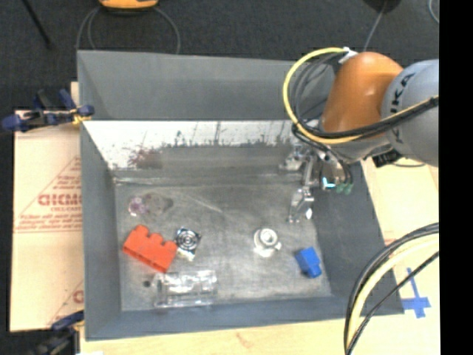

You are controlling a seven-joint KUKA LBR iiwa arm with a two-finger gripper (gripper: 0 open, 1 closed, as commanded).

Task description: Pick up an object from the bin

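Pincer (300, 211) low at right of grey bin (185, 95), open or closed cannot tell, white round piece (266, 240) nearest, just front-left of it, blue block (309, 262) front-right by the wall, red brick (150, 248), silver disc (188, 240), clear plastic piece (185, 283) well apart at left

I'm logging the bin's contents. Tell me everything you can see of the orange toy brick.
The orange toy brick looks like moulded plastic, blocky, with raised studs on top. It lies on the bin floor, front left, slanted to the walls. A small silvery round part sits at its right end; whether they touch I cannot tell. A clear plastic piece lies just in front. The gripper is far off toward the view's right.
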